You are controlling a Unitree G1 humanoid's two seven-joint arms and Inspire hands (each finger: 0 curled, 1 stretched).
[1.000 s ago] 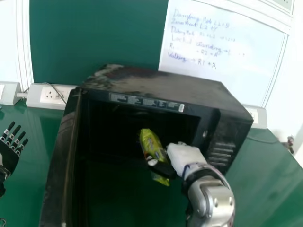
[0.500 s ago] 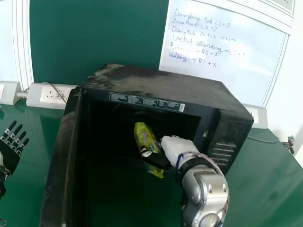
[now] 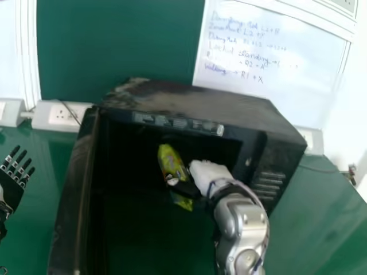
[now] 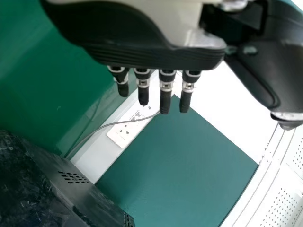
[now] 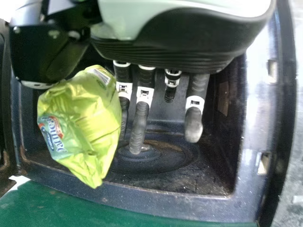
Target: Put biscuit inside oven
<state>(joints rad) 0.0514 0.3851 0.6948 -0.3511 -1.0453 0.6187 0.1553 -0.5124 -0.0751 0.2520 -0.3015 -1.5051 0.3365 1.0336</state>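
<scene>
Biscuit packet [image 3: 168, 158]: yellow-green, in my right hand [image 3: 209, 176], lying to that hand's left, its far end tipped away from me. It is at the oven's mouth; how much of it is past the front rim, I cannot tell.
Right hand: closed on the packet, which I pinch between thumb and fingers, with part of the wrapper bulging out beside the thumb.
Oven [image 3: 189, 100]: black, dusty on top, standing around and beyond my right hand, with its mouth facing me.
Cavity [image 5: 156, 116]: dark, just ahead of my right fingertips, with a worn round patch [image 5: 175, 158] showing past them.
Door [image 3: 71, 189]: swung open, well to the left of my right hand, between it and my left.
Left hand [image 3: 10, 192]: idle over the table, fingers straight and apart, gripping nothing.
Table [image 3: 321, 212]: green, beneath both my hands.
Socket strip [image 3: 43, 117]: white, beyond my left hand, with a thin cable [image 3: 70, 110] by it.
Whiteboard [image 3: 275, 63]: handwritten on, upright behind the oven, beyond my right hand and to its right.
</scene>
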